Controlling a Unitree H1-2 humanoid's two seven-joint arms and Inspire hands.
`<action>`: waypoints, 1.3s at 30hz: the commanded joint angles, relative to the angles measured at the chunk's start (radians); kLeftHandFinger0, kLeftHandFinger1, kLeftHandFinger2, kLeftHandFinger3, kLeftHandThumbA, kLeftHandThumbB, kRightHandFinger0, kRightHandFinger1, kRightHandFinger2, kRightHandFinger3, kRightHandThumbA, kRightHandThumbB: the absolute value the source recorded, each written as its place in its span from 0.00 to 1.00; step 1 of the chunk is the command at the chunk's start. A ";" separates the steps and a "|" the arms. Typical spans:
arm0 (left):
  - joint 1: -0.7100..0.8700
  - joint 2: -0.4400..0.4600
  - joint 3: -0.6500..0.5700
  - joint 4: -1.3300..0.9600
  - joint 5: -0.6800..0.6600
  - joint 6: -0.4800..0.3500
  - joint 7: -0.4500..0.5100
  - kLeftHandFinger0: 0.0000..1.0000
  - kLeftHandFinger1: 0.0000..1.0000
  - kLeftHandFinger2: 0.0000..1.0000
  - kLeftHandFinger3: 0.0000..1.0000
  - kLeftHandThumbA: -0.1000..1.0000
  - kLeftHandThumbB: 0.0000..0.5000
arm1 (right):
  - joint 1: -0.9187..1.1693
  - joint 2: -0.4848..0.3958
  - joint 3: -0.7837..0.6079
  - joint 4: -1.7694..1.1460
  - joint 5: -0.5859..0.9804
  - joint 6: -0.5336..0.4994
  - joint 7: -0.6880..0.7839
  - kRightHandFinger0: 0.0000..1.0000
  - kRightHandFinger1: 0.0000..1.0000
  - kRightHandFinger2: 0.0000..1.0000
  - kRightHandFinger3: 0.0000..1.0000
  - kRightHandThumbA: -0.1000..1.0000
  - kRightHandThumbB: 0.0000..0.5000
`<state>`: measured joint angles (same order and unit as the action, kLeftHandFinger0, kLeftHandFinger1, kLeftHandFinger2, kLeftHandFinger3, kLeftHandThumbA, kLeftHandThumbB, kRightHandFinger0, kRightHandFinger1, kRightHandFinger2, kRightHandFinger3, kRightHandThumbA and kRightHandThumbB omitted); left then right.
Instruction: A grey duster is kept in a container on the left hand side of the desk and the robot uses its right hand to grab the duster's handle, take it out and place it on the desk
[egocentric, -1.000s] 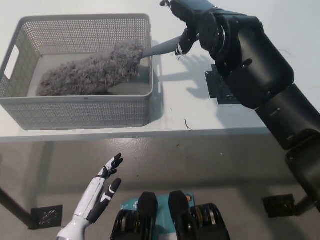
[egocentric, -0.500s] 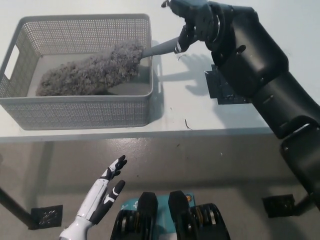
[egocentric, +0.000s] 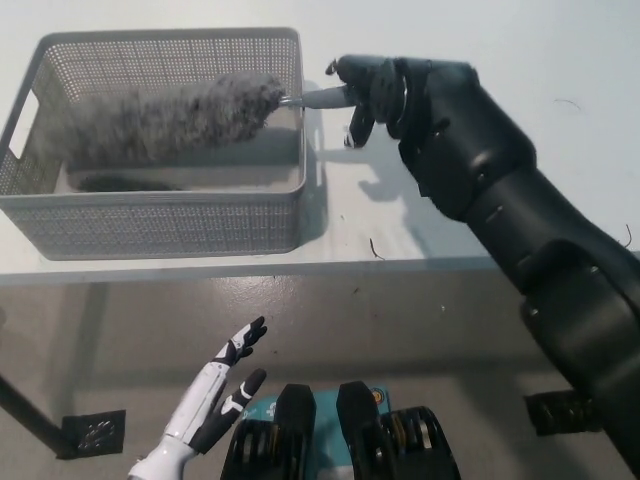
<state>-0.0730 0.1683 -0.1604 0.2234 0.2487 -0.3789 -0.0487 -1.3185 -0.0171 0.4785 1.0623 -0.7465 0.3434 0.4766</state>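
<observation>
The duster (egocentric: 170, 115) has come up off the container floor since half a second ago. Its fluffy head, which lay slumped along the bottom, now hangs raised and smeared by motion inside the container (egocentric: 150, 225), and the black arm has swung nearer the surface's near edge. The right robot hand (egocentric: 365, 90) is clamped on the handle (egocentric: 315, 97), fingers wrapped round its far end just outside the container's right wall. The stem therefore crosses the rim, and the head is levered up from there. Gripping at the end seems to keep the hand clear of the wall.

The head is a long, shaggy grey mass, soft and probably light; the handle is a smooth, tapering grey stem. The container is a pale grey rectangular basket with perforated walls and a cut-out grip at its left end. It stands at the left of the white surface (egocentric: 345, 225), close to the near edge. The head looks not yet fully above the rim, so it likely needs more height before travelling right. The left robot hand (egocentric: 215, 395) rests below the near edge, fingers apart, holding nothing.
</observation>
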 joint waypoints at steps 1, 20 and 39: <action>0.000 -0.004 -0.017 -0.012 0.007 -0.024 -0.010 1.00 1.00 1.00 1.00 0.98 0.25 | -0.080 0.037 0.006 0.071 0.020 -0.120 -0.183 1.00 1.00 1.00 1.00 0.81 1.00; 0.014 -0.011 -0.052 -0.005 0.010 -0.005 -0.037 1.00 1.00 1.00 1.00 1.00 0.30 | 0.050 0.077 -0.240 0.177 0.203 -0.521 -1.033 0.00 0.20 0.56 0.35 0.00 0.17; 0.068 -0.010 -0.062 -0.004 0.010 -0.015 -0.015 1.00 1.00 1.00 1.00 0.97 0.25 | 0.094 0.102 -0.568 0.005 0.404 -0.607 -1.003 0.00 0.07 0.43 0.32 0.00 0.12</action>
<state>-0.0291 0.1663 -0.2051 0.2574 0.2511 -0.3668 -0.0510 -1.1258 0.0573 0.0956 1.2116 -0.5689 0.0122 -0.2121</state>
